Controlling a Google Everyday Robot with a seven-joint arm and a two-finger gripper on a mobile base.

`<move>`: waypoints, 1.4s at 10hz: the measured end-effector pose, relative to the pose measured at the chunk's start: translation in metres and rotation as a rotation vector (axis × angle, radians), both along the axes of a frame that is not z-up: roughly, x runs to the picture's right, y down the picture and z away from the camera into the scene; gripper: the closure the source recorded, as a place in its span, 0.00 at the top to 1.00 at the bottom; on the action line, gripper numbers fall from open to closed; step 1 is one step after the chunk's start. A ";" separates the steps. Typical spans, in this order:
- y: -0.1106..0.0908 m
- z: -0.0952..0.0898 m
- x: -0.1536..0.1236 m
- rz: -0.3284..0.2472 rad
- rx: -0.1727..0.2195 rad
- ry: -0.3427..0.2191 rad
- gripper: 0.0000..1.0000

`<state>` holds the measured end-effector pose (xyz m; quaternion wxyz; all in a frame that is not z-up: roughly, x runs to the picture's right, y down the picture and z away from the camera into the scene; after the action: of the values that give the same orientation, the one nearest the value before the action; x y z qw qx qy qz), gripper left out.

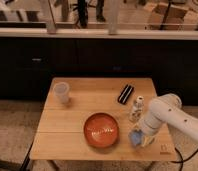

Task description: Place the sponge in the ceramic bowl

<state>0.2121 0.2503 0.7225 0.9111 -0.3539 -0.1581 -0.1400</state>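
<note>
I'm seeing the gripper low over the front right part of the wooden table, just beside the right rim of the ceramic bowl. Its fingers are mostly hiding behind the sponge, but they are looking closed on it: the light-blue pad is sitting right at the tip of the white arm. I cannot tell whether the sponge is touching the tabletop or hanging just above it. It is outside the bowl, close to the rim.

The arm is running off the right edge of my view, so I'm only getting its last bend and forearm, and it is covering the table's right side.

A small white bottle is standing upright just behind the sponge and right beside the arm; its markings are too small for me to read. Farther back, a flat black bar is lying at an angle; I cannot make out what it is. A translucent plastic cup is standing at the back left, well apart from everything else.
</note>
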 end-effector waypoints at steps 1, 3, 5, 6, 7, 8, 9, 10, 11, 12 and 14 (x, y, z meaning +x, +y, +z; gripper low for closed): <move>-0.006 0.001 -0.010 -0.020 0.005 -0.014 0.02; -0.014 0.000 -0.026 -0.057 0.010 -0.030 0.02; -0.019 0.000 -0.048 -0.105 0.010 -0.047 0.02; -0.021 0.001 -0.062 -0.128 0.013 -0.062 0.02; -0.023 0.002 -0.072 -0.146 0.016 -0.069 0.02; -0.023 0.003 -0.082 -0.163 0.018 -0.075 0.02; -0.024 0.005 -0.089 -0.179 0.020 -0.084 0.02; -0.026 0.004 -0.095 -0.190 0.022 -0.088 0.02; -0.027 0.003 -0.101 -0.201 0.021 -0.090 0.02; -0.028 0.003 -0.113 -0.219 0.019 -0.093 0.02; -0.032 0.003 -0.140 -0.242 0.028 -0.109 0.02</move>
<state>0.0724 0.2188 0.7258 0.8825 -0.3494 -0.1618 -0.2700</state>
